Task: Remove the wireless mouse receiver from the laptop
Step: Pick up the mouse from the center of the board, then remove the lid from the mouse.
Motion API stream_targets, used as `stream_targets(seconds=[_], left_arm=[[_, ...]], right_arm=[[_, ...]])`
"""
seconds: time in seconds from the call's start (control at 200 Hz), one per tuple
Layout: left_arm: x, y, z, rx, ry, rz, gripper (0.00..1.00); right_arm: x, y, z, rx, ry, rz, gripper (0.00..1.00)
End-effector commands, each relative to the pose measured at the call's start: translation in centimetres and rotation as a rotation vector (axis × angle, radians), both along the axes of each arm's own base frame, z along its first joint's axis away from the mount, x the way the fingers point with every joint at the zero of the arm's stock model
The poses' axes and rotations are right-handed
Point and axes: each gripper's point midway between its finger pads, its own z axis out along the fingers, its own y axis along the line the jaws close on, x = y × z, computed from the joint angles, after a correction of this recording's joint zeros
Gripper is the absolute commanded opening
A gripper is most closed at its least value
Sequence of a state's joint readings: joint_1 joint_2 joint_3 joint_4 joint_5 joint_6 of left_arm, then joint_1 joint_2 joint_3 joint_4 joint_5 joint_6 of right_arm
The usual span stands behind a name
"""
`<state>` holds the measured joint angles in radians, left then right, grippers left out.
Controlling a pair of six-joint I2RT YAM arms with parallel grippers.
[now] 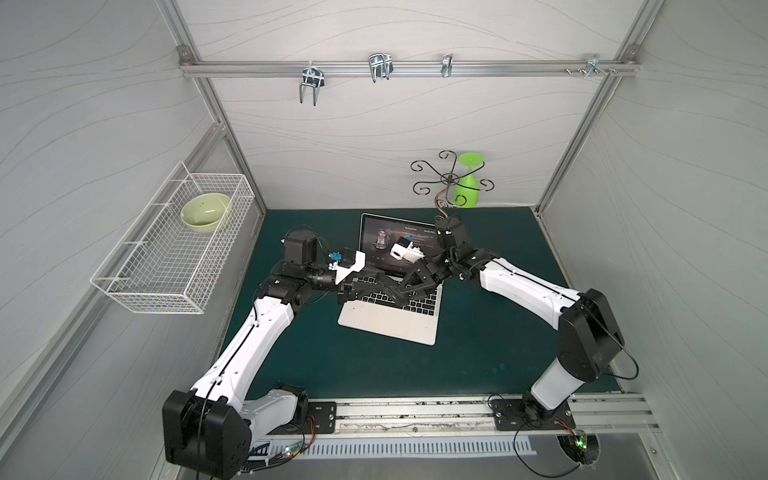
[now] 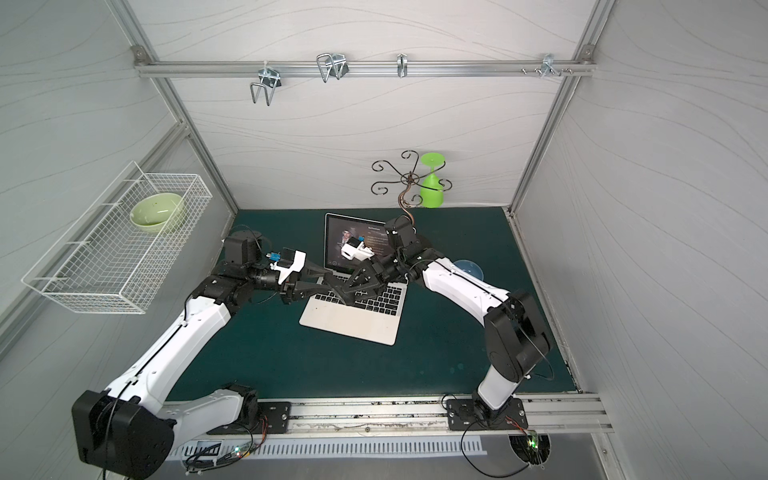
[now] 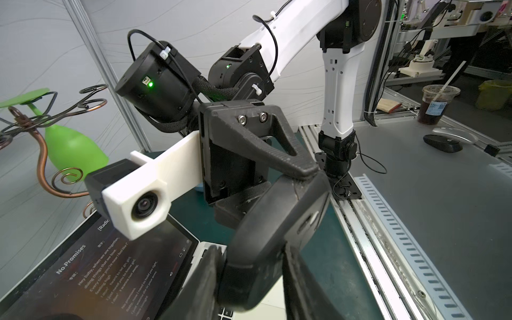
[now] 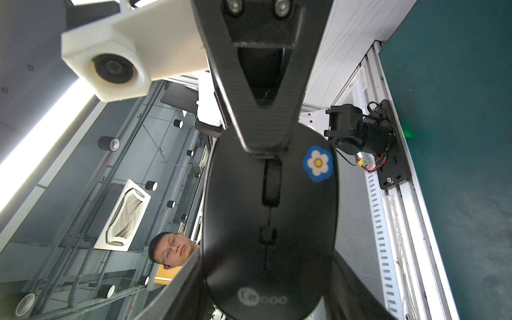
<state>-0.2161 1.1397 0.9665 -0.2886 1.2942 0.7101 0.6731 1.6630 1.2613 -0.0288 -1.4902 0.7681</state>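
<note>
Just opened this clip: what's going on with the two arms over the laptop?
Both arms meet above the keyboard of the laptop, sharing a black mouse. The right gripper holds one end and the left gripper clamps the other, so it looks like a handover off the surface. The wireless mouse receiver cannot be made out in any view, so these pictures do not settle whether it is out of the laptop.
</note>
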Motion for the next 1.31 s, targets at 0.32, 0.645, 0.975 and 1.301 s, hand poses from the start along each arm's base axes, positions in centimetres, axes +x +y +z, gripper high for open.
stream_targets(seconds=[0.32, 0.645, 0.975, 1.301], left_arm=[[-0.9, -0.7, -0.2, -0.012, 0.073, -0.054, 0.0], [3.1, -0.9, -0.8, 0.005, 0.23, 0.104, 0.0], [8.5, -0.3, -2.0, 0.007, 0.77, 0.357, 0.0], [9.1, -0.6, -4.1, 0.039, 1.093, 0.31, 0.0]], right_arm=[[7.8, 1.5, -1.3, -0.043, -0.044, -0.231, 0.54], [12.0, -2.5, -3.3, -0.152, -0.115, -0.488, 0.95], [12.7, -6.5, -4.4, -0.248, -0.392, -0.714, 0.99], [9.7, -4.7, -4.5, -0.238, -0.43, -0.59, 0.96]])
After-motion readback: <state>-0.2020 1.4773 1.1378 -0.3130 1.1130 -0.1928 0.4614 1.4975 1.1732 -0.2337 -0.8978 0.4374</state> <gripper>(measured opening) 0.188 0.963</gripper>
